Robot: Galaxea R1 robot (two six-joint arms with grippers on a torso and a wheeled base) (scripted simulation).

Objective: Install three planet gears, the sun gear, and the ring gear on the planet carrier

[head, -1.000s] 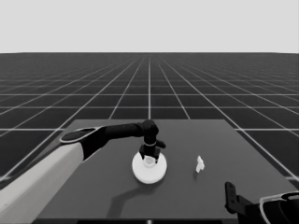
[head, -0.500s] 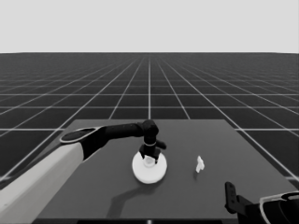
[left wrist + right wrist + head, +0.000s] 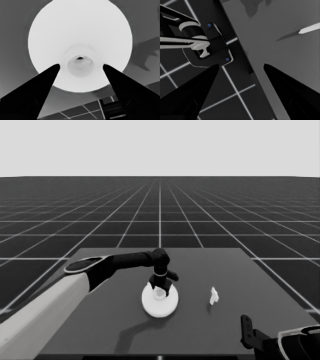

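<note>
The larger round part, the ring gear, lies white and smooth-rimmed near the table's middle. In the left wrist view the ring gear fills most of the picture. My left gripper stands right over its raised hub. The left gripper is open, one finger on each side of the hub, apart from it. The planet carrier and the planet gears are hidden from every view. My right gripper waits open at the lower right corner; in its own wrist view the right gripper hangs over the table's edge.
A thin white piece lies alone to the right of the ring gear, and shows as a thin white piece in the right wrist view. Dark machinery with blue lights sits past the table's edge.
</note>
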